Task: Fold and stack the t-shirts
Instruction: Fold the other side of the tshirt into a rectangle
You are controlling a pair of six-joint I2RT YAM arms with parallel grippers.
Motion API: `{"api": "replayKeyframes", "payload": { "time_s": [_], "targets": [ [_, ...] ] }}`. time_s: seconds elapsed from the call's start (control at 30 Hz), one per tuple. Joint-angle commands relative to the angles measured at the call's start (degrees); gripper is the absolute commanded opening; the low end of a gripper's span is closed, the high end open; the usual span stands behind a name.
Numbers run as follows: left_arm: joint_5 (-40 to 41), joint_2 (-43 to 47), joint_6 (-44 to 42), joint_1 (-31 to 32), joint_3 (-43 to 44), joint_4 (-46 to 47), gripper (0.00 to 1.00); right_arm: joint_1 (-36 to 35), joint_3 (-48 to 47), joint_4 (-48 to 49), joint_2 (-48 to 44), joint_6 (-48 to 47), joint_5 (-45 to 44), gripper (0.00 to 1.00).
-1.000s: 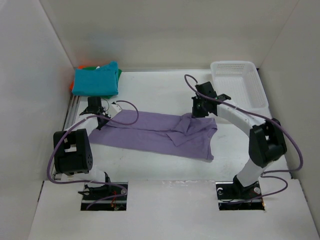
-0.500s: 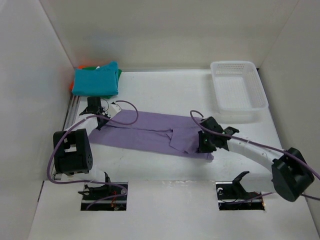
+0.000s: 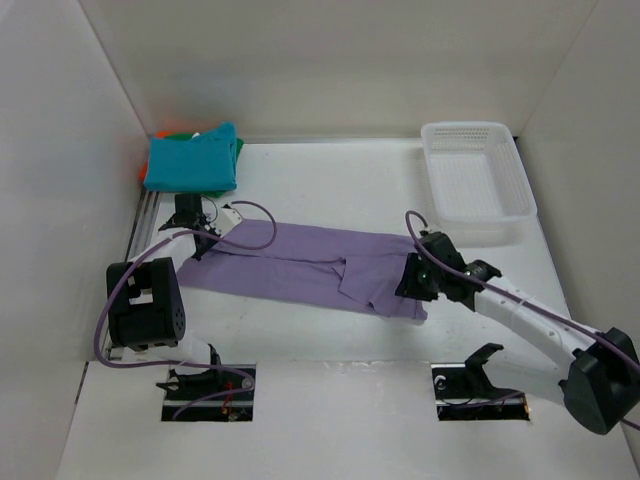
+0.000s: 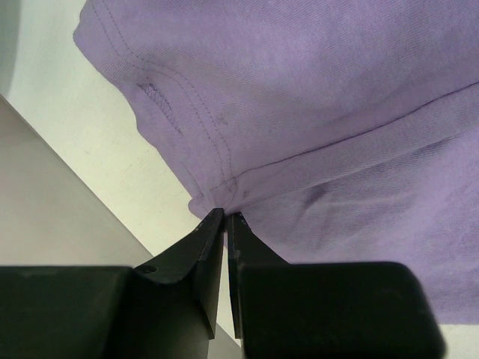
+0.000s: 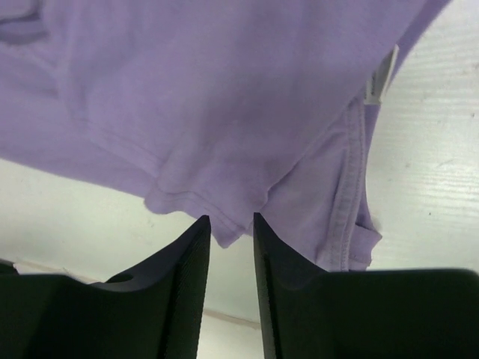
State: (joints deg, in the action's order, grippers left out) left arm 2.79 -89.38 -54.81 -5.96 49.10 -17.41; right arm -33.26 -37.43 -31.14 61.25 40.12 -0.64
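Left wrist view: left claw (image 4: 226, 215) clamped on lavender t-shirt (image 4: 314, 112) seam. Right wrist view: right claw (image 5: 230, 218) parted, shirt corner just ahead. Overhead shows both.

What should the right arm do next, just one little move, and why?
Probably lower the right fingers to the shirt's corner and close on it. They stand slightly apart, with a folded corner of the purple shirt lying on the table between their tips, while the left fingers pinch the shirt's opposite edge. Dragging sideways might pull the fold open.
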Motion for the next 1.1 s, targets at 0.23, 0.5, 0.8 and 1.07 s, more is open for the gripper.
{"api": "replayKeyframes", "payload": {
  "time_s": [0.23, 0.5, 0.8, 1.07],
  "targets": [
    [-0.3, 0.5, 0.8, 0.2, 0.6, 0.1, 0.06, -1.1, 1.1, 1.2, 6.9, 10.7, 5.0, 0.43],
    [-0.7, 0.2, -0.1, -0.2, 0.4, 0.1, 0.06, -1.9, 0.6, 2.6, 13.4, 12.0, 6.8, 0.42],
    [-0.5, 0.7, 0.1, -0.3, 0.2, 0.1, 0.06, -2.1, -0.6, 4.3, 14.0, 12.0, 7.9, 0.23],
    [-0.9, 0.7, 1.0, -0.7, 1.9, 0.1, 0.04, 1.5, -2.6, 2.5, 11.1, 10.7, 8.7, 0.00]
  ]
}}
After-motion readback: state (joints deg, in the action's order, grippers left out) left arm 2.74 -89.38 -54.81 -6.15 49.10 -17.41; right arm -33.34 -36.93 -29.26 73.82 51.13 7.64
